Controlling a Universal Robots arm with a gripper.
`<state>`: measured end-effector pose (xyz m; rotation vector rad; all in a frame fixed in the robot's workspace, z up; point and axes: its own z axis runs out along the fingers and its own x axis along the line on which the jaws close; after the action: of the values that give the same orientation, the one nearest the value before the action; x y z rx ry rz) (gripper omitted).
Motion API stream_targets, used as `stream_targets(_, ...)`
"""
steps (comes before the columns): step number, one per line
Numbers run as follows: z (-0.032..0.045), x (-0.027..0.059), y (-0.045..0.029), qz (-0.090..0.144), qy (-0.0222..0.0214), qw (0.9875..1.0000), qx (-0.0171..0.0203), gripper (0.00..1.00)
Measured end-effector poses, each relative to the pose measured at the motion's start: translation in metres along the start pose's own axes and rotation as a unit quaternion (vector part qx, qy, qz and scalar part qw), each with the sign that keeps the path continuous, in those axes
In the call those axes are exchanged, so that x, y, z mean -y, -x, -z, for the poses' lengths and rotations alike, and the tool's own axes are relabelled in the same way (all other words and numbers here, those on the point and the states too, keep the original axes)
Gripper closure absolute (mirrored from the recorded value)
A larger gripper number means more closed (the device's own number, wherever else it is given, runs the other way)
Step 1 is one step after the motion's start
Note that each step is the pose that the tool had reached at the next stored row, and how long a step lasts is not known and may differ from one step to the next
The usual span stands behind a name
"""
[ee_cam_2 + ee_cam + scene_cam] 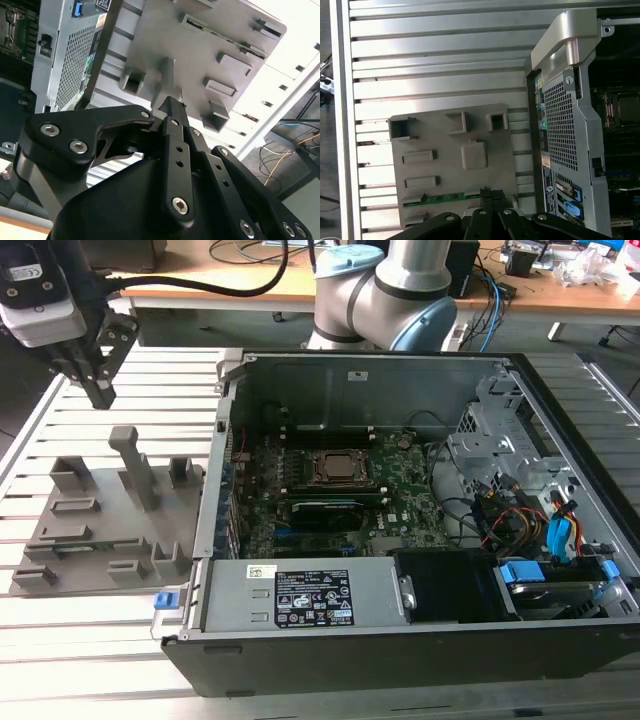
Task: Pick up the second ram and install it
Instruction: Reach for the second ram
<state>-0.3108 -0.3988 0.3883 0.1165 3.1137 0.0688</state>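
Observation:
The second ram (447, 198) is a narrow green stick standing on edge in a slot of the grey fixture plate (485, 125). In the exterior view the ram (80, 547) lies near the plate's front edge, on the exterior view's left. My gripper (100, 392) hangs well above the plate's far left corner, fingers together and holding nothing. The shut fingertips (170, 103) point down toward the plate in the second wrist view. In the first wrist view my gripper (490, 192) appears close to one end of the ram.
An open computer case (230, 440) stands right of the fixture plate (100, 520), with the green motherboard (400, 490), its square CPU socket (338, 467) and a power supply (300, 595) inside. Upright posts (130, 460) rise from the plate. The arm's base (390, 290) stands behind the case.

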Motion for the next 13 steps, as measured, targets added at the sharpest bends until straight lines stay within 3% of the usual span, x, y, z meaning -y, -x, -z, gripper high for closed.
stream_targets(13,-0.0006,0.003,-0.0391,0.0,0.0,1.0,0.0,0.89)
